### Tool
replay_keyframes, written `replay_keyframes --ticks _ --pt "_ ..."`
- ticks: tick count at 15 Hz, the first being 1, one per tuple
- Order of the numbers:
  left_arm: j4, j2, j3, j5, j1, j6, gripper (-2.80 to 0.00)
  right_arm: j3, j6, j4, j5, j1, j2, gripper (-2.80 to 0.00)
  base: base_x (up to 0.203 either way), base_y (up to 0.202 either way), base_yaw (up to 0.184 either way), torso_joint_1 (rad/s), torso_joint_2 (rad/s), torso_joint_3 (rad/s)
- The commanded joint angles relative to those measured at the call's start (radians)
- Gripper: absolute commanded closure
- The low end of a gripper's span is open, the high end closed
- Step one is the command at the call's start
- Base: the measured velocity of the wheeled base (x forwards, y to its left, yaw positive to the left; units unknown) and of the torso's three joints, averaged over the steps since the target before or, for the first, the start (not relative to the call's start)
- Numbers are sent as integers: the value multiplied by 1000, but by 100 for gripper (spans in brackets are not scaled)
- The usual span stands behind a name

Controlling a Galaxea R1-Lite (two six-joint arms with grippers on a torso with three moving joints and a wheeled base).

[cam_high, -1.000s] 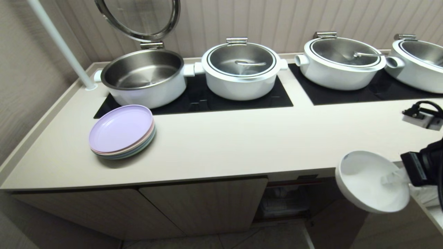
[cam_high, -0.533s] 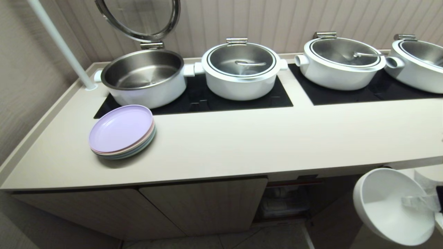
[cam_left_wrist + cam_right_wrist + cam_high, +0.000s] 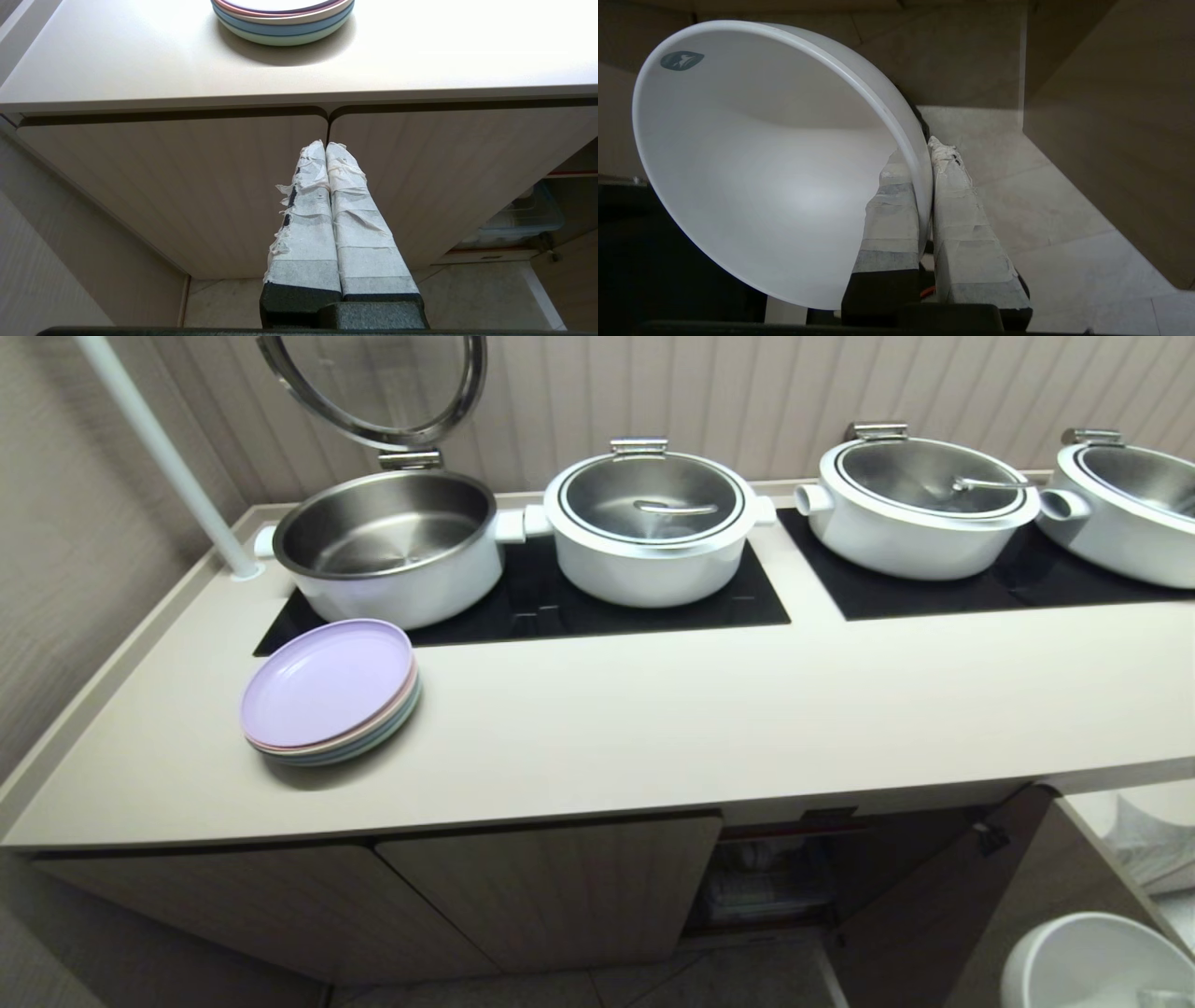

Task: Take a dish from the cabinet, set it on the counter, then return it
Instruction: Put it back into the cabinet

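The dish, a white bowl [image 3: 752,158], hangs tilted on its side in front of the counter's [image 3: 653,728] front edge, high over the floor tiles. My right gripper [image 3: 925,156] is shut on its rim, one taped finger inside the bowl and one outside. In the head view only the bowl's top [image 3: 1092,961] shows at the bottom right corner, beside the cabinet's [image 3: 551,887] swung-open door [image 3: 934,915]; the right gripper itself is out of that view. My left gripper [image 3: 325,145] is shut and empty, parked in front of the closed ribbed doors [image 3: 187,186].
A stack of pastel plates [image 3: 329,693] lies on the counter's left part. Several white pots [image 3: 653,527] stand on black hob panels [image 3: 579,602] at the back. The open dark compartment [image 3: 775,882] holds a clear plastic box [image 3: 518,219]. A white pole [image 3: 168,457] rises at the far left.
My right gripper has carried the bowl away from the counter front at about the same height. The arm has moved out of the head view. The left arm has not moved.
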Motion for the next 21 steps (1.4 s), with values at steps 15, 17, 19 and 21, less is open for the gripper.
replay_keyframes --ticks 15,17,19,21 --pt "0 0 0 0 0 -1 0 149 8 177 69 -53 -56 0 0 0 0 0 0 0" --pt "0 0 0 0 0 -1 0 153 8 177 73 -56 -58 0 0 0 0 0 0 0" --pt "0 0 0 0 0 -1 0 146 8 178 73 -67 -59 0 0 0 0 0 0 0" --pt "0 0 0 0 0 -1 0 143 8 178 73 -67 -58 0 0 0 0 0 0 0"
